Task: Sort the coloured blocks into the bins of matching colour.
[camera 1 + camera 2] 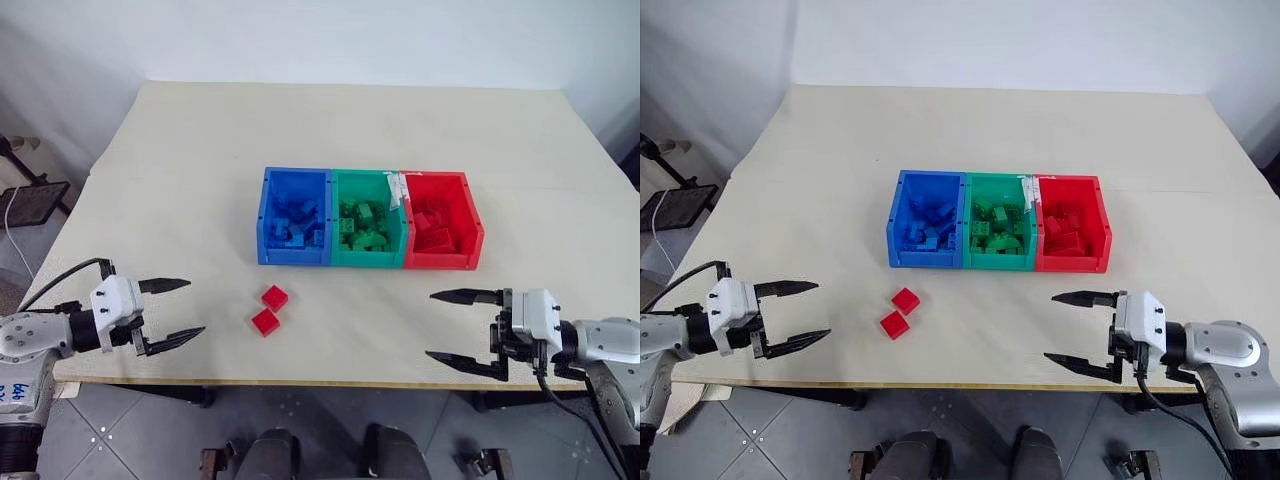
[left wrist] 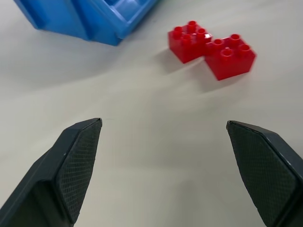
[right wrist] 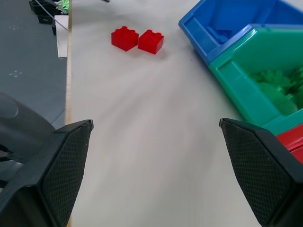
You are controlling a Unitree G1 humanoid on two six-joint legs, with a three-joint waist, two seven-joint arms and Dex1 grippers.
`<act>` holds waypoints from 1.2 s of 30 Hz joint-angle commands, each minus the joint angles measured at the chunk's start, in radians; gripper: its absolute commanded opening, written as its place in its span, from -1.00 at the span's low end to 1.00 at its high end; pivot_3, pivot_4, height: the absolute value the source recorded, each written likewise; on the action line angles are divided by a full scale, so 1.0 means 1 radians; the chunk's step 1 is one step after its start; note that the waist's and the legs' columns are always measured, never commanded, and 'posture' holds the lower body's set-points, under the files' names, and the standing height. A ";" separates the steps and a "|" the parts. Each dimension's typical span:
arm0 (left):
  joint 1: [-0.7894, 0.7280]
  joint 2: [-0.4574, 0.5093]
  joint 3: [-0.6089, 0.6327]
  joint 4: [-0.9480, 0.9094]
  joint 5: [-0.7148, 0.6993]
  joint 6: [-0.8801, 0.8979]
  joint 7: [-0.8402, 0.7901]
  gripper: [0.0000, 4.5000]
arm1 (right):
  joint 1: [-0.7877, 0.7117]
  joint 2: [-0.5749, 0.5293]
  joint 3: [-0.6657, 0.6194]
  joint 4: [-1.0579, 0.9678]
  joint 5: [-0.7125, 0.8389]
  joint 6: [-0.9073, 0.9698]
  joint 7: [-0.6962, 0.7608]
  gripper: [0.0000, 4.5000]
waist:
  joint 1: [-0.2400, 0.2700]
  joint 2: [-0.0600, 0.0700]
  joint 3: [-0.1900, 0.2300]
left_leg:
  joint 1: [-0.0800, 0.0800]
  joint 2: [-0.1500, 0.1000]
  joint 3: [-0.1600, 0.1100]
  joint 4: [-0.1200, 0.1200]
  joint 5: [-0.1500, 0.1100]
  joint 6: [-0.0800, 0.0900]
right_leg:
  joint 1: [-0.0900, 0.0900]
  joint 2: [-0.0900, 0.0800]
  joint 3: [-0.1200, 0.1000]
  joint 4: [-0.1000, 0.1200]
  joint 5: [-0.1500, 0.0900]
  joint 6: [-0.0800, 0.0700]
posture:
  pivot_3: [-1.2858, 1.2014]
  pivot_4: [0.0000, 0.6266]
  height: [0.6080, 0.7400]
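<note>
Bins (image 1: 368, 262) lie in a left-right row on the tabletop (image 1: 180, 180); two red blocks (image 1: 270, 309) touch corner to corner, diagonally. Left pincer (image 1: 172, 311) and right pincer (image 1: 455, 328) gape wide, empty.

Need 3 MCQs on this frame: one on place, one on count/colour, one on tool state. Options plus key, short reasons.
1. Where do the loose blocks lie?
A. on the table in front of the blue bin
B. inside the green bin
C. behind the red bin

2. How many blocks are outside the bins, and what colour?
A. three green
B. two red
C. one blue

3. What state are the two tools in?
A. both shut on a block
B. left shut, right open
C. both open and empty

Key:
1 A: the two red blocks sit on the table, on the near side of the blue bin, apart from it.
2 B: only that touching red pair lies outside; the blue, green and red bins hold the rest.
3 C: the left tool and right tool both have spread fingers with nothing between.
</note>
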 commanded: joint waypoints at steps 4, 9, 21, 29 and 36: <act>0.059 -0.003 -0.057 -0.337 -0.109 0.277 0.092 0.99 | -0.003 -0.003 0.006 -0.004 0.007 -0.006 0.003 1.00 | -0.004 0.000 0.000 | 0.000 0.000 0.000 0.000 0.000 0.000 | 0.000 0.000 0.001 0.000 0.000 0.000 | 0.03 -0.52 1.00; 0.069 -0.001 -0.122 -0.492 -0.071 0.528 0.273 0.99 | -0.006 0.010 0.034 -0.019 0.005 -0.001 -0.011 1.00 | -0.003 0.000 0.000 | 0.001 0.001 0.000 0.000 0.000 0.000 | 0.000 0.000 0.002 0.000 0.000 0.000 | 0.03 -0.52 1.00; -0.016 -0.121 -0.292 -0.584 0.039 0.799 0.578 0.82 | 0.022 0.001 0.037 -0.056 0.013 0.016 -0.036 1.00 | -0.001 0.000 0.000 | 0.001 0.000 0.000 0.000 0.000 -0.001 | 0.000 0.001 0.003 0.000 0.000 0.000 | 0.03 -0.52 1.00; -0.004 -0.081 -0.300 -0.604 -0.005 0.802 0.498 -0.26 | 0.043 0.005 0.033 -0.072 0.010 0.022 -0.055 1.00 | 0.000 0.000 0.000 | 0.001 0.000 0.001 -0.001 -0.001 -0.001 | 0.000 0.001 0.004 -0.001 0.000 0.000 | 0.03 -0.52 1.00; 0.034 -0.045 -0.191 -0.426 0.024 0.455 0.319 -0.35 | 0.131 -0.002 -0.054 -0.119 0.049 0.063 -0.101 1.00 | 0.001 0.000 0.000 | 0.001 0.001 0.001 -0.001 -0.001 -0.001 | 0.000 0.001 0.003 -0.002 0.000 0.000 | 0.03 -0.52 1.00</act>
